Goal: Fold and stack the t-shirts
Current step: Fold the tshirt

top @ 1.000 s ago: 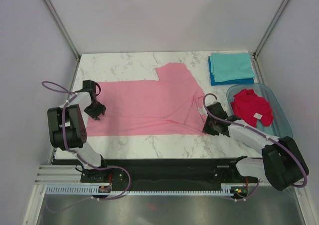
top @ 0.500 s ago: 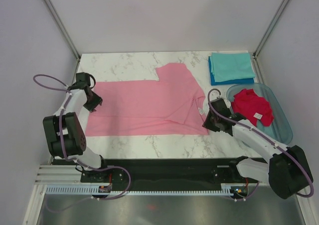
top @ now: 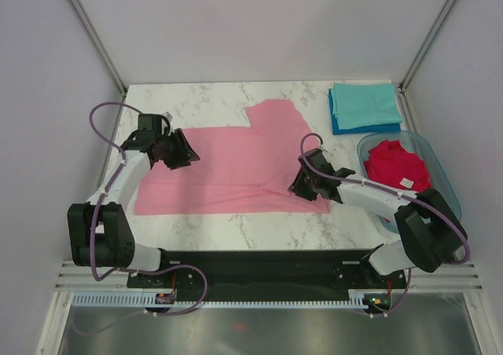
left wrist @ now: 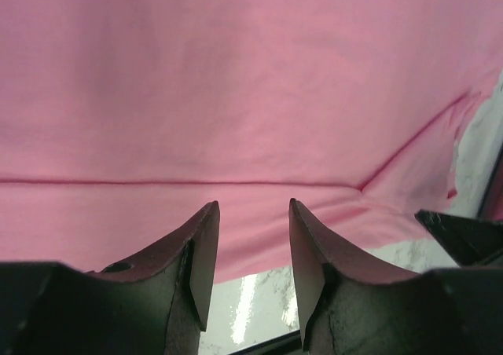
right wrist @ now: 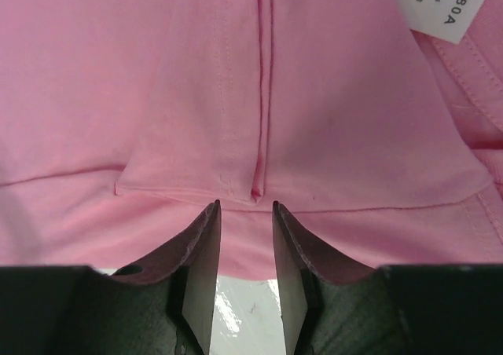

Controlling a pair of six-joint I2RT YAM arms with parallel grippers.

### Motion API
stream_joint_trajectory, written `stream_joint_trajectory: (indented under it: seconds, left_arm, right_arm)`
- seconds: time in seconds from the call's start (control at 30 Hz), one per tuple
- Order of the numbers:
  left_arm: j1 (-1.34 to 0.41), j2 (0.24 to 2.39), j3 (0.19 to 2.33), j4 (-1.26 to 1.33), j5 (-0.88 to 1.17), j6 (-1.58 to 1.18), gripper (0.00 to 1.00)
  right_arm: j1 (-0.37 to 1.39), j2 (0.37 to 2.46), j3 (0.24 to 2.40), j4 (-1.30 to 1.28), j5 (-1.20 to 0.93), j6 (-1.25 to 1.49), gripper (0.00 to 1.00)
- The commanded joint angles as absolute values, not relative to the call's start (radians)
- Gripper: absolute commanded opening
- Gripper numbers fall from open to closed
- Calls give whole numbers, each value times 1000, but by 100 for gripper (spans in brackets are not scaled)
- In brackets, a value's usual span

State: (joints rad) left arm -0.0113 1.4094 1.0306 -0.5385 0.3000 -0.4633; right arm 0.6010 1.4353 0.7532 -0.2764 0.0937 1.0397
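The light pink t-shirt lay spread flat across the middle of the marble desk, one sleeve reaching toward the far edge. The left end effector sat over the shirt's left part. In its wrist view its fingers stood apart with nothing between them, and pink cloth with a straight crease lay below. The right end effector was over the shirt's near right corner. Its fingers were also parted by a narrow gap, empty, just above a stitched hem, and a white printed label showed on the cloth beyond. At the far right corner a folded teal t-shirt rested on a folded blue one. The crimson t-shirt, with its small white tag, lay crumpled inside the clear bluish tub.
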Motion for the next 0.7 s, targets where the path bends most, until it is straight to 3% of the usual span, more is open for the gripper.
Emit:
stream_joint_trajectory:
  seconds: [0.0,0.47,0.57,0.67]
  left_arm:
    - [-28,1358,1006,-492,413,-402,49]
    - [-43,1315,977,-472,364,-411,48]
    - [-43,1290,976,-472,321,-413,48]
    - [-43,1253,971,-472,272,-417,48]
  right_arm:
    - [610,1466,796,-203,135,1112,41]
    - [629,1569,822,-193,146,1161,40]
    - [629,1572,825,-193,158,1155,36]
    - [629,1569,831,-193,166,1144,26]
